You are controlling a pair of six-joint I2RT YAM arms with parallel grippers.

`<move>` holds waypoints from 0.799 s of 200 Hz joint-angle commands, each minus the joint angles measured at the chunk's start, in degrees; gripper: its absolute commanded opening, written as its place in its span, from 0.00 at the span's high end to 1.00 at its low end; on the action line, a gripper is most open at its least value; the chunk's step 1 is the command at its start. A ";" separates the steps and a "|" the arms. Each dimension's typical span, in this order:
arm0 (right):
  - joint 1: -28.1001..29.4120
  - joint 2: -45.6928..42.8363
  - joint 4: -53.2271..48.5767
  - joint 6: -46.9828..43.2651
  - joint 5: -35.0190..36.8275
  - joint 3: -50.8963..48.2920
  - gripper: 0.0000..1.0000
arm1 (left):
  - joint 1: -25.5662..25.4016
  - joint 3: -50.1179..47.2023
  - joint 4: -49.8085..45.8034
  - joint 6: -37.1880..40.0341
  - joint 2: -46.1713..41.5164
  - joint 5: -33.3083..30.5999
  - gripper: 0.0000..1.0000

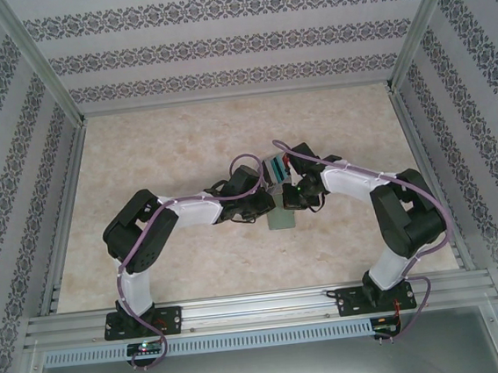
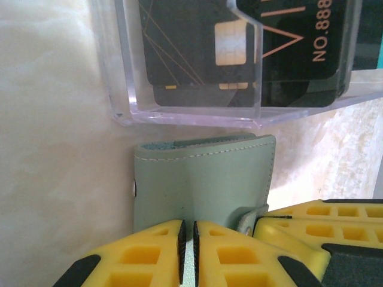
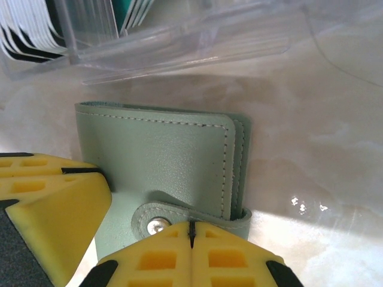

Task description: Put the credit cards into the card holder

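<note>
The card holder (image 2: pixel 203 179), a pale grey-green bifold wallet, lies folded on the table just in front of a clear slotted tray (image 2: pixel 179 113). My left gripper (image 2: pixel 187 230) is shut at the holder's left side, with only a thin slit between its yellow pads. My right gripper (image 3: pixel 191 230) is shut on the snap strap (image 3: pixel 157 222) at the holder's (image 3: pixel 161 155) corner. In the top view both grippers (image 1: pixel 260 210) (image 1: pixel 290 202) meet over the holder (image 1: pixel 280 219). Dark grey credit cards (image 2: pixel 197 42) stand in the tray, and a teal card (image 3: pixel 128 9) shows there too.
The clear tray (image 3: pixel 179 42) stands right behind the holder, near the middle of the marble-patterned table (image 1: pixel 158 160). Patterned walls and metal rails (image 1: pixel 65 195) enclose the table. My right gripper's fingers (image 2: pixel 317 218) sit close beside the left ones.
</note>
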 commanded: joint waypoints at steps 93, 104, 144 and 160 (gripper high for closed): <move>-0.77 -0.79 -2.10 -0.68 -0.11 3.21 0.94 | -1.53 0.32 -3.14 0.80 2.06 0.35 0.84; -0.95 0.11 -1.70 -0.87 -0.55 3.11 0.95 | -1.56 0.42 -3.09 0.81 2.16 0.39 0.85; -0.79 1.86 -1.45 -1.38 -2.87 3.27 0.95 | -1.56 0.64 -3.23 0.99 2.22 0.41 0.85; -0.67 1.60 -1.48 -1.25 -2.50 2.94 0.95 | -1.56 0.51 -3.02 0.69 2.27 0.35 0.85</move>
